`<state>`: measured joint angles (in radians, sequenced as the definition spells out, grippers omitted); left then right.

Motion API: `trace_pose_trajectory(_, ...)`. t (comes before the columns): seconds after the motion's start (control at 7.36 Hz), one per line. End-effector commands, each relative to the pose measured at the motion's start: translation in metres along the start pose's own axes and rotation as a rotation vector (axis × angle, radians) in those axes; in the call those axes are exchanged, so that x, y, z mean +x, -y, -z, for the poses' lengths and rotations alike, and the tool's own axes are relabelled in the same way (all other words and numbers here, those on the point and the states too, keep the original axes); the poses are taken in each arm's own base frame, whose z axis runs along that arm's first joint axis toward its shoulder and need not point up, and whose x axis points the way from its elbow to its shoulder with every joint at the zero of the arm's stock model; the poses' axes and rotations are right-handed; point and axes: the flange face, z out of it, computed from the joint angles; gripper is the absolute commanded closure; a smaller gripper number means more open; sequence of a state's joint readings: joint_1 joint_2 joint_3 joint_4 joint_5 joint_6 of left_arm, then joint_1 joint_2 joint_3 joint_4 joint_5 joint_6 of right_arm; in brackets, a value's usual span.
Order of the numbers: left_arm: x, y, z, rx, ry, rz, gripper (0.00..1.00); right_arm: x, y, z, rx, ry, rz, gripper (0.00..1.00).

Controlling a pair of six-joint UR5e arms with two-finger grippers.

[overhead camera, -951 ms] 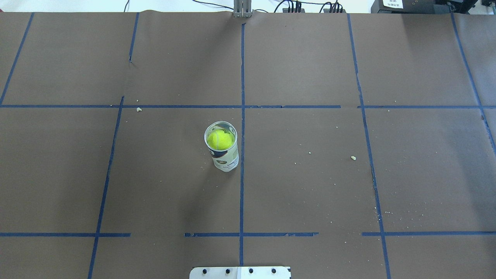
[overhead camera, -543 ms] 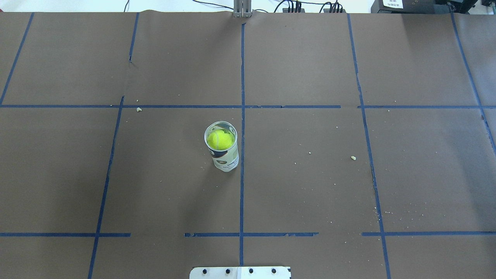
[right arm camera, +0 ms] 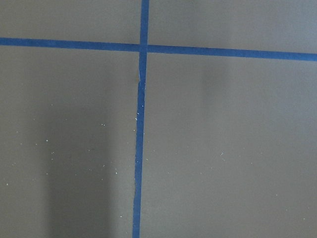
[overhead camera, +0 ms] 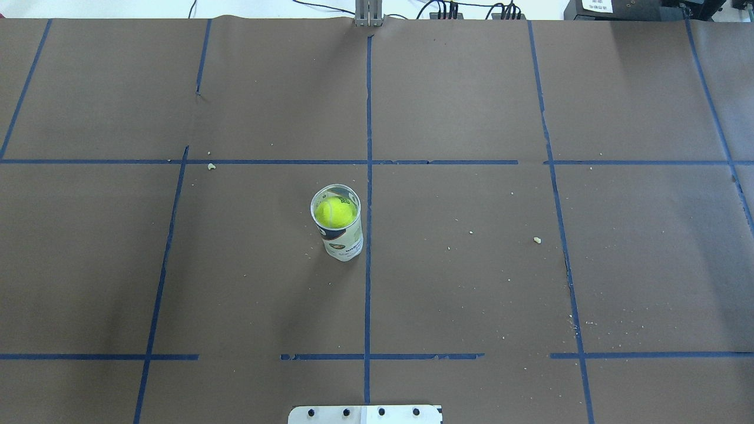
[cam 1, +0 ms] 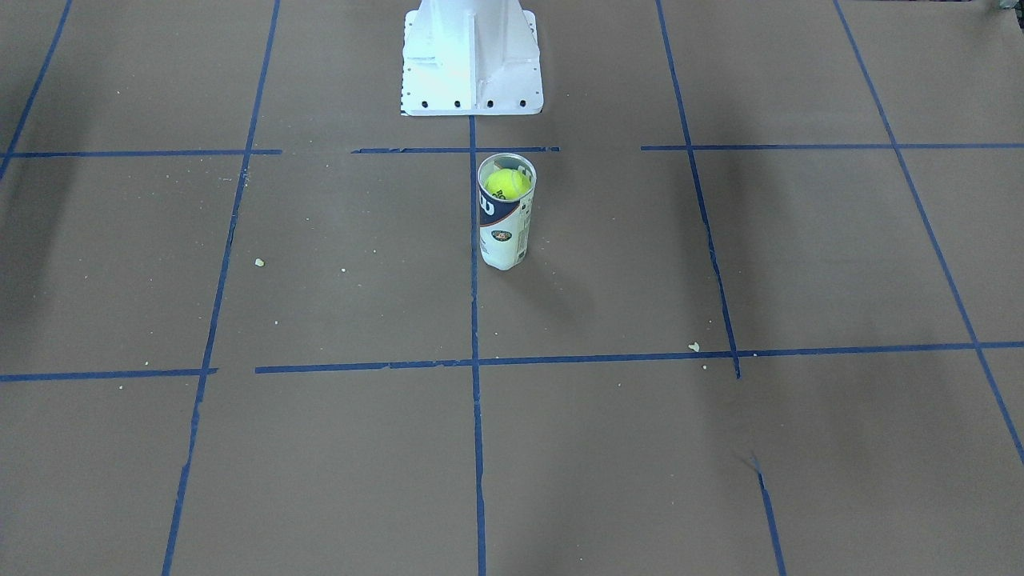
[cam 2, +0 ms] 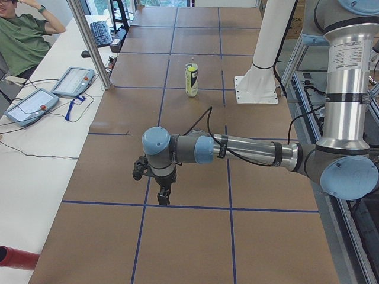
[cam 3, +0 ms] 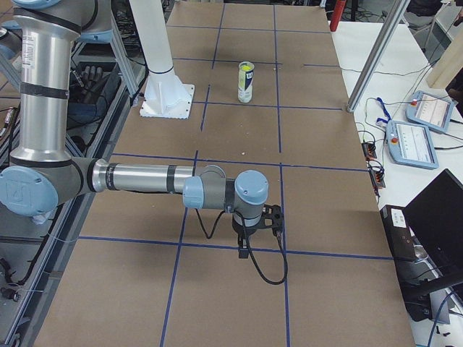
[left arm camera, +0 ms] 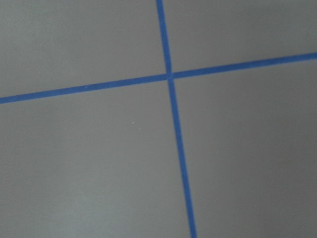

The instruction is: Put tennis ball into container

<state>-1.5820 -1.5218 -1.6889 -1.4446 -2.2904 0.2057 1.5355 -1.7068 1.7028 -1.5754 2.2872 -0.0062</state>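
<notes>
The tennis ball (overhead camera: 334,212) sits inside the upright clear container (overhead camera: 343,238), just below its open mouth, near the table's middle line. From the front, the ball (cam 1: 507,184) shows yellow-green above the tube's (cam 1: 503,232) white and navy label. Both grippers are far from it at the table's ends, seen only in the side views. The left gripper (cam 2: 159,190) hangs well above the brown paper and the right gripper (cam 3: 249,242) does the same. I cannot tell whether either is open or shut. Both wrist views show only paper and blue tape.
Brown paper with a blue tape grid (overhead camera: 368,176) covers the table. The white robot base (cam 1: 472,56) stands behind the tube. Small crumbs (overhead camera: 536,239) lie scattered. An operator (cam 2: 23,35), tablets (cam 2: 72,81) and a keyboard sit on the side bench.
</notes>
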Motion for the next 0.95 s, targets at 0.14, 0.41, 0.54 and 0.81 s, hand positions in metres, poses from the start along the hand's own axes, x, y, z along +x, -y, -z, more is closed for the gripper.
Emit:
trace_pose_trajectory(0.14,-0.017,-0.009,-0.001,0.0,-0.018,0.028,0.0,0.0,0.0,0.0,0.0,0.0,0.0,0.0)
trace_pose_trajectory(0.41,-0.019,-0.009,-0.003,-0.005,-0.022,0.113,0.0,0.0,0.0,0.0,0.0,0.0,0.0,0.0)
trace_pose_trajectory(0.54,-0.014,-0.003,0.004,0.011,-0.019,0.099,0.0,0.0,0.0,0.0,0.0,0.0,0.0,0.0)
trace_pose_trajectory(0.81,-0.006,0.003,0.015,0.034,-0.012,0.068,0.0,0.0,0.0,0.0,0.0,0.0,0.0,0.0)
